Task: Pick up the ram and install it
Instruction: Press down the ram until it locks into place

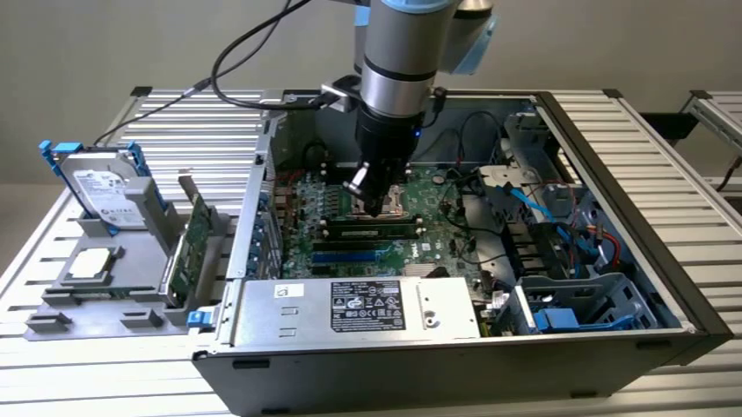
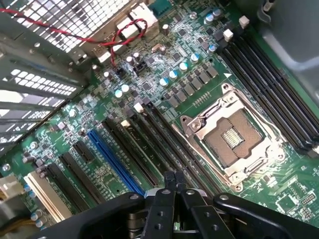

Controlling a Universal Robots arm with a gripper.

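The gripper [image 2: 174,183] hangs low inside an open computer case [image 1: 603,287], its two black fingers [image 2: 168,180] pressed together with nothing between them. It hovers just above the green motherboard [image 2: 99,104], over the row of long black memory slots [image 2: 149,144] that run beside the square silver processor socket [image 2: 232,137]. In the exterior view a memory stick [image 1: 368,231] with dark chips lies seated in one of these slots, just in front of the closed fingertips, so the ram appears to be already in place on the board. Judging from this, the work in hand looks like pressing the stick home: it would go best with the closed tips centred over the stick's top edge and force straight down, so that both end clips latch evenly and the board is not bent. A blue expansion slot [image 2: 112,162] lies in front of the memory slots. A metal power supply [image 1: 360,306] fills the near side of the case. Well apart, on the exterior view's left, a grey tray [image 1: 87,300] holds an upright hard drive [image 1: 104,187] and a green card [image 1: 191,248].
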